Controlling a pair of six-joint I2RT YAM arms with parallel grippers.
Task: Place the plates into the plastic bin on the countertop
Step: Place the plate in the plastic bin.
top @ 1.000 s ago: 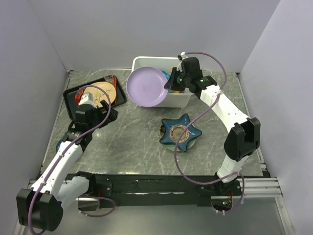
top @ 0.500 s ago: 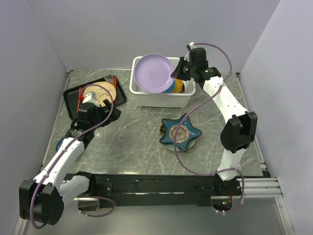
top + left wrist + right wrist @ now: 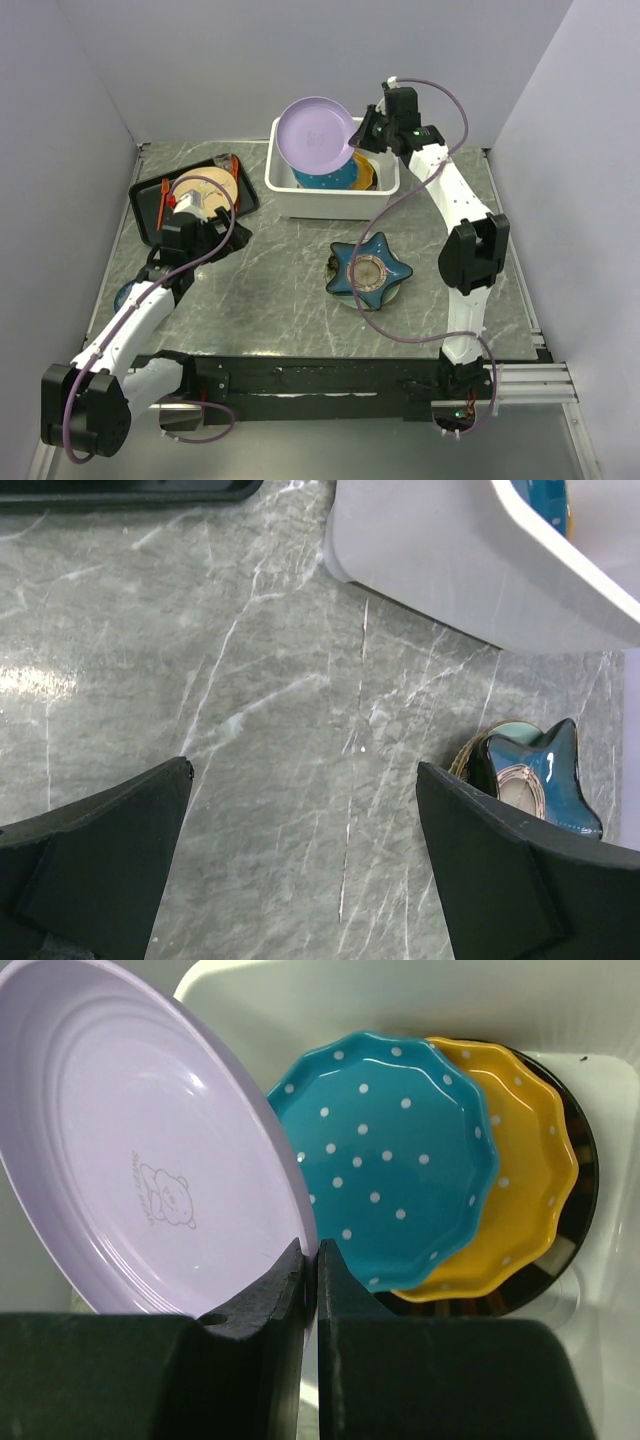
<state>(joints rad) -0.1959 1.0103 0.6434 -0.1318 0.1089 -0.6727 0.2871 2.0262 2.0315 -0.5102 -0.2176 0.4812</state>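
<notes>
Currently the right pincer (image 3: 310, 1260) is gripping a lilac plate (image 3: 150, 1160) by its rim, holding it tilted over the left end of the plastic bin (image 3: 330, 205) at the far edge of the surface (image 3: 250, 730). Levelling it and lowering it clear of the rim before letting go is looking wisest. Inside the bin, a blue dotted plate (image 3: 390, 1150), a yellow scalloped plate (image 3: 530, 1180) and a dark plate (image 3: 585, 1160) are lying overlapped. A star-shaped plate (image 3: 370, 268) is waiting near the surface's middle. The left pincer (image 3: 302, 770) is hovering wide open, empty.
</notes>
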